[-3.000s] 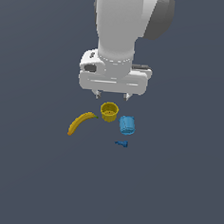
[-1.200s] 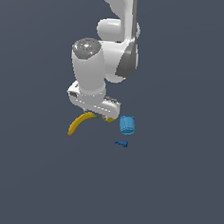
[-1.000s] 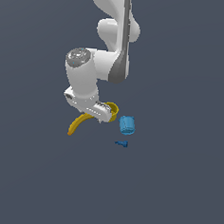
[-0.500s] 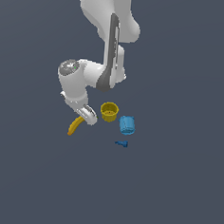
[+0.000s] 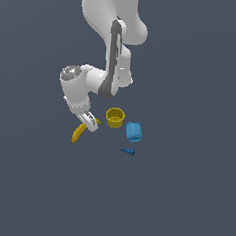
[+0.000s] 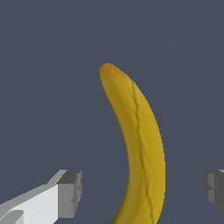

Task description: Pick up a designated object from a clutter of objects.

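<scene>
The designated object, a long curved yellow banana, lies on the dark floor at the exterior view's left end of the clutter of objects. My gripper is low over its middle, tilted, and hides that part. In the wrist view the banana runs lengthwise between my two fingers, which stand wide apart on either side without touching it. The gripper is open. The round yellow cup, light-blue mug and tiny dark-blue bolt-like piece sit to the exterior view's right.
The yellow cup is the closest neighbour, a short gap from the banana's dark stem tip. The arm's white links rise above the cup. Everything rests on a plain dark grey floor.
The hand has swung toward the exterior view's left and dropped lower, from above the cup to over the banana's middle. The cup is uncovered again. No object has moved.
</scene>
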Controlling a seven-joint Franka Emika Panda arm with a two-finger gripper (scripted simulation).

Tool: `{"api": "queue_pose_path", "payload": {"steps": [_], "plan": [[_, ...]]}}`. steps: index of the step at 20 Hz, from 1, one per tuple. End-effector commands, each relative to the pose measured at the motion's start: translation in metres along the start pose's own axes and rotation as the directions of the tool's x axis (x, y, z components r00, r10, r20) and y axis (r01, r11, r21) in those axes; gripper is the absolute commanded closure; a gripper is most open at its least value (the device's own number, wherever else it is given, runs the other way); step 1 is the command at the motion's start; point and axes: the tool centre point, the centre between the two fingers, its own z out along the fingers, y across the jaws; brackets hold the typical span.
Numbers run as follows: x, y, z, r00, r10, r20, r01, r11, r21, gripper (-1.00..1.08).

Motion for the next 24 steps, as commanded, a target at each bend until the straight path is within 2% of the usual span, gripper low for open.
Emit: {"api": "queue_pose_path", "payload": {"steps": [1, 20, 21, 24], "plan": [[0.0, 0.0, 0.0, 1.0, 0.0, 0.0, 0.0, 1.0, 0.0, -0.92], [-0.001, 0.001, 0.051, 1.0, 0.004, -0.002, -0.004, 1.0, 0.001, -0.92], [-0.001, 0.001, 0.051, 1.0, 0.004, -0.002, -0.004, 1.0, 0.001, 1.08], [-0.001, 0.001, 0.051, 1.0, 0.004, -0.002, -0.004, 1.0, 0.001, 1.08]]}}
